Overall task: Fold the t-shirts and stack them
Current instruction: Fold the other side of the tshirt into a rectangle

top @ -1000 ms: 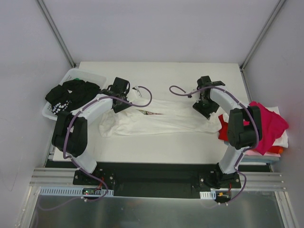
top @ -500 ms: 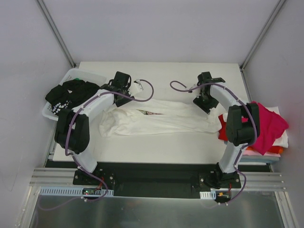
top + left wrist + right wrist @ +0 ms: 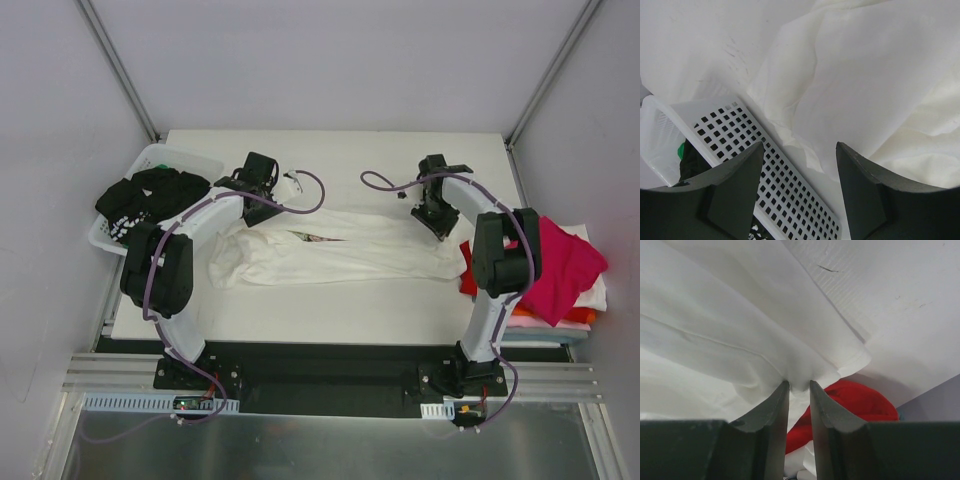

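Observation:
A white t-shirt [image 3: 340, 250] lies spread across the middle of the table, a sliver of its print showing at a fold [image 3: 312, 237]. My left gripper [image 3: 262, 208] hangs open over the shirt's left edge [image 3: 805, 145], beside the basket, with nothing between its fingers [image 3: 800, 146]. At the shirt's right edge my right gripper [image 3: 437, 218] is shut, a fold of white cloth [image 3: 740, 325] pinched between its fingertips [image 3: 799, 384]. Just beyond that pinch lies a red tee [image 3: 860, 405].
A white plastic basket [image 3: 150, 160] at the far left holds a black tee with white print [image 3: 145, 200]; its perforated wall [image 3: 765, 165] lies right under my left fingers. A stack with a magenta tee [image 3: 565, 265], red [image 3: 470, 280] and orange [image 3: 590, 316] ones sits at the right edge.
My right gripper's jaws have come together on the shirt's right edge. Both grippers have shifted slightly toward the table's far side. The left gripper stays open.

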